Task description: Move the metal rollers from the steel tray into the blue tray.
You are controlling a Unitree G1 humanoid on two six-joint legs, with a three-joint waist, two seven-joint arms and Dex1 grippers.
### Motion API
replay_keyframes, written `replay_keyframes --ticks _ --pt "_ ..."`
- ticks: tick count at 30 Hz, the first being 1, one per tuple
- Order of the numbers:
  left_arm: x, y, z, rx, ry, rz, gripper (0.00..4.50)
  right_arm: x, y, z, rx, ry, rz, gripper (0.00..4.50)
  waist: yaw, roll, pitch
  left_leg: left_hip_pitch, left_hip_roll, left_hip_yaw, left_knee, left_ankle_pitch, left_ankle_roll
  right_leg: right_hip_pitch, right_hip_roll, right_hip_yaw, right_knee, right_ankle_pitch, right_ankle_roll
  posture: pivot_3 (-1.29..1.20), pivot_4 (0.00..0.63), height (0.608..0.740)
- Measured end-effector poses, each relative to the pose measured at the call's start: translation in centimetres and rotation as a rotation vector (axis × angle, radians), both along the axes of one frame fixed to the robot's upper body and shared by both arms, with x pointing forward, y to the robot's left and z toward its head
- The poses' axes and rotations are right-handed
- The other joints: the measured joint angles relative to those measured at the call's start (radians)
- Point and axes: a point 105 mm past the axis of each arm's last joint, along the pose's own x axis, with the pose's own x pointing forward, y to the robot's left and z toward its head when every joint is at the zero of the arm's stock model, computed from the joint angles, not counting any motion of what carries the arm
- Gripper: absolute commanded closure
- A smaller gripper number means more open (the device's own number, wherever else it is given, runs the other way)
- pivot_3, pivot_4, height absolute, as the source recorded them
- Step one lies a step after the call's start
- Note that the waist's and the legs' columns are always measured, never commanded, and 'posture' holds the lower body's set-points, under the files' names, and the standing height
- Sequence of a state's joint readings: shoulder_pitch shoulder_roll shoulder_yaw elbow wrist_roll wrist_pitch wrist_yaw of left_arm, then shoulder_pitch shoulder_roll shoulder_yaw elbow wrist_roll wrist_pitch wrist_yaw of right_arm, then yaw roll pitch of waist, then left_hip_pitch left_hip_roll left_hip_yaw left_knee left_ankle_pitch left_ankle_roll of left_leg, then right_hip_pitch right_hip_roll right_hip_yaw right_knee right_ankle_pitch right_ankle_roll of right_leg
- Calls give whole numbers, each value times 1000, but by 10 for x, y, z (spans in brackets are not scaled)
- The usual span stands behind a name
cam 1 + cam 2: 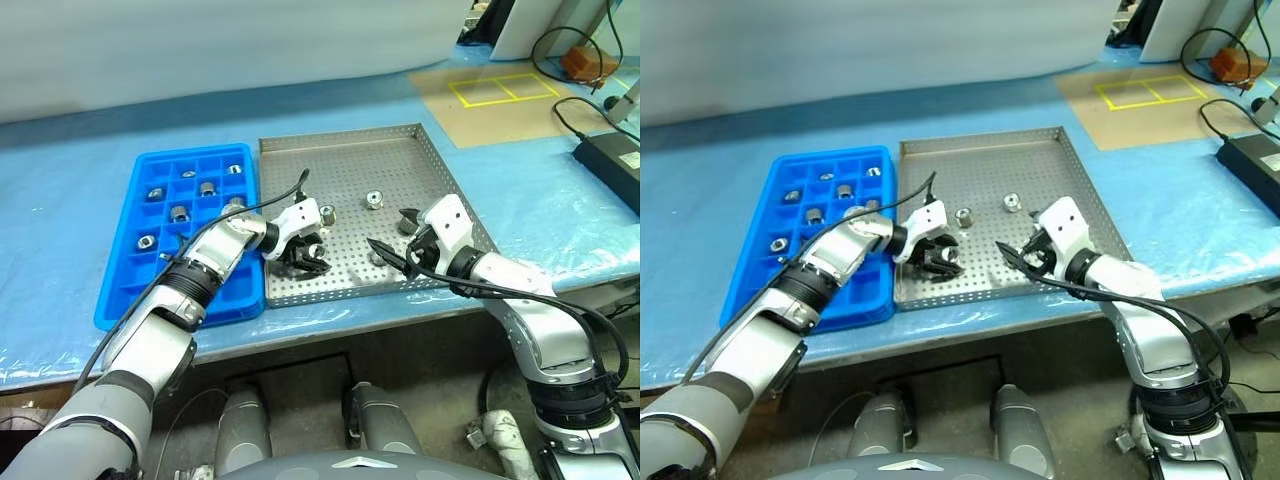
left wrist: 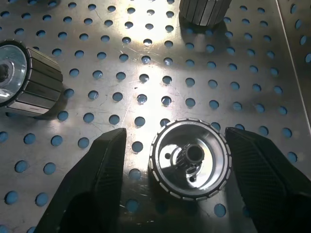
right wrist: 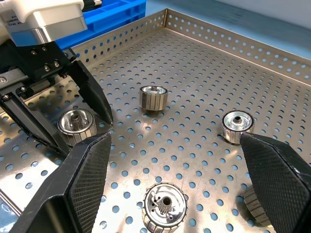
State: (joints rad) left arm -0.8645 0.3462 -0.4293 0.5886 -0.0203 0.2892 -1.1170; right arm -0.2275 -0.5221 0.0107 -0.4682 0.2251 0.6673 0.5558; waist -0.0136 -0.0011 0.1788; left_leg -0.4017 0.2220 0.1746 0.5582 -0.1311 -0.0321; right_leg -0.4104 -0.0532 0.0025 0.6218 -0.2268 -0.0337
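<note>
Black fingers of the left gripper (image 1: 307, 256) stand spread on either side of one metal roller (image 2: 190, 159), not yet touching it, at the near left of the steel tray (image 1: 400, 150). To its right the right gripper (image 1: 392, 240) hovers wide open over another roller (image 3: 164, 206). Further rollers lie across the tray floor. Left of it, the blue tray (image 1: 120, 270) holds several rollers in its compartments.
</note>
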Motion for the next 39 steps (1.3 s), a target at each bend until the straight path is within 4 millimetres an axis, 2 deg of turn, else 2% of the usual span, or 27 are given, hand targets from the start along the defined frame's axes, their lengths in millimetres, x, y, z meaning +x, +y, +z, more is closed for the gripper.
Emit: replay_keyframes --ticks 7,10,13,16,23,27,29,31,32,35,39 --pt "-1 -9 -3 20 -20 -41 1076 1 -2 2 -2 -15 -29 109 0 0 0 2 -2 0 4 -3 4 6 -3 0 -2 0 1 -483 150 740" --pt "-3 -15 -4 10 -16 -52 1699 2 -2 2 -2 -16 -31 109 -1 0 0 2 -2 0 4 -3 4 6 -3 0 -2 1 1 -479 150 740" --pt "1 -13 -3 15 -34 -29 2584 2 -3 2 -8 -17 -33 109 -1 0 0 2 -1 0 4 -3 5 6 -3 -1 -3 0 1 -474 150 740" --pt "1 -13 -4 16 -34 -31 2721 2 -3 2 -10 -18 -32 109 -1 1 0 2 -2 0 3 -3 5 6 -3 -1 -4 1 1 -469 150 740" --pt "0 -7 -4 22 -31 -20 2736 3 0 2 -13 -20 -23 109 -4 1 0 3 -1 0 3 -3 5 6 -2 -1 -4 1 1 -445 150 740" --pt "-5 2 -1 -10 -2 -9 2736 5 3 5 -14 -28 -9 109 -4 1 0 2 -1 1 3 -3 5 5 -2 -1 -4 0 1 -421 150 740" --pt "-8 4 9 -88 20 -3 2736 6 6 9 -6 -31 14 109 -3 1 1 0 0 1 3 -3 5 3 -2 -1 -4 1 1 -413 150 740" --pt "-9 7 30 -167 -5 -9 2736 5 11 14 7 -40 46 109 -4 1 1 -1 0 1 3 -3 5 2 -2 -1 -4 1 1 -387 150 740" --pt "-7 12 44 -206 -40 1 2736 6 14 19 13 -50 62 109 -3 2 1 -1 0 1 2 -3 5 2 -2 -1 -4 0 1 -378 150 740" --pt "-4 28 68 -272 -104 34 2736 6 22 27 24 -67 105 109 -1 2 1 -1 0 1 2 -3 5 2 -2 -1 -4 0 1 -325 150 740" --pt "-5 48 76 -286 -133 92 2736 7 39 33 27 -65 196 109 4 2 1 -1 0 1 2 -3 5 2 -2 -1 -4 0 1 -220 150 740"
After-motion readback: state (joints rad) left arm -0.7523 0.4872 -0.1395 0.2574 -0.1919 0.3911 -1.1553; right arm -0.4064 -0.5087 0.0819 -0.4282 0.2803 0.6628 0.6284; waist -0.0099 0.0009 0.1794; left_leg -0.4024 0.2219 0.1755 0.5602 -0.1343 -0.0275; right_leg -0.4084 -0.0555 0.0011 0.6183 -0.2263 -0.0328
